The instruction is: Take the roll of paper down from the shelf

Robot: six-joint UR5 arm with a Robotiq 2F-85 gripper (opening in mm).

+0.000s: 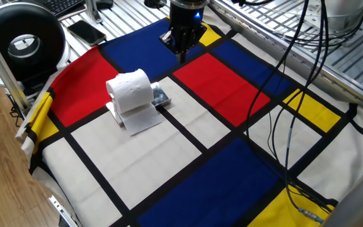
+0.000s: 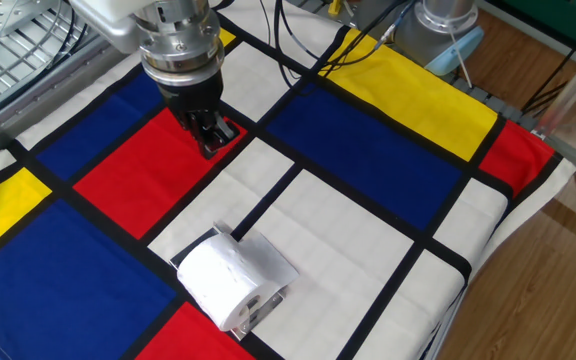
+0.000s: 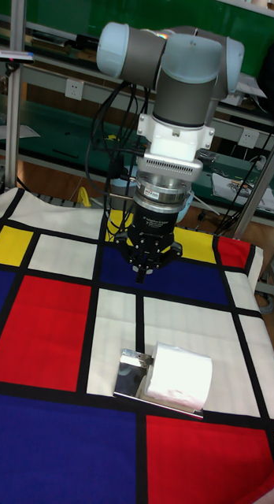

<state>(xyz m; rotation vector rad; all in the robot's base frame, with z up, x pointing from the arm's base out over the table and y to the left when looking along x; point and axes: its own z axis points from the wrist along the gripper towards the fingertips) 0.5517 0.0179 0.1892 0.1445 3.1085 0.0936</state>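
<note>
— Item, roll of paper (image 1: 130,90)?
— Lying on the shelf (image 3: 131,373), one sheet trailing onto the cloth (image 2: 368,230).
— Item, my gripper (image 2: 211,148)?
— Above a red panel, well apart; jaws apparently together, holding nothing.

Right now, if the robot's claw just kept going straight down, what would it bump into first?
Probably the tablecloth, near a red patch, not the roll of paper. The gripper points downward, well apart from it.

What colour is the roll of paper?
White, embossed roll of paper; clearest in one fixed view.
</note>
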